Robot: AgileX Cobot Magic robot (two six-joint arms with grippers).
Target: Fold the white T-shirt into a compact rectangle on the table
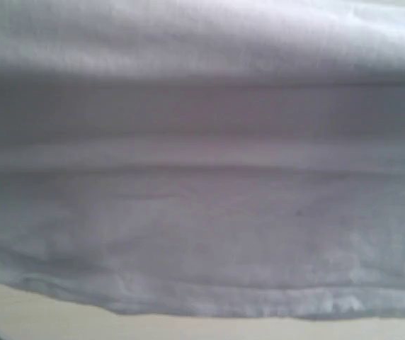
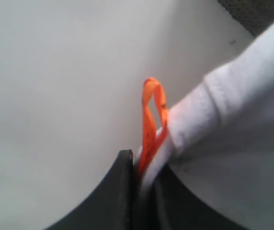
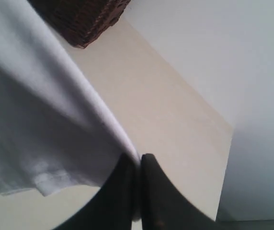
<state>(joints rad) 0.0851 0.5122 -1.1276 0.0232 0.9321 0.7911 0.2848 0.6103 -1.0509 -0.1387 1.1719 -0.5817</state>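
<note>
White T-shirt (image 1: 202, 177) hangs, edges pinched in left gripper (image 2: 139, 165) and right gripper (image 3: 138, 160); hem (image 1: 188, 306) seemingly clears table (image 1: 47, 320).

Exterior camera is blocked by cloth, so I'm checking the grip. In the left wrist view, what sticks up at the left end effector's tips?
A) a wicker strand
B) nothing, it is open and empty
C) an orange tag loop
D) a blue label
C: the orange neck tag loops up from the shut left end effector, beside the pinched collar of the white T-shirt.
</note>
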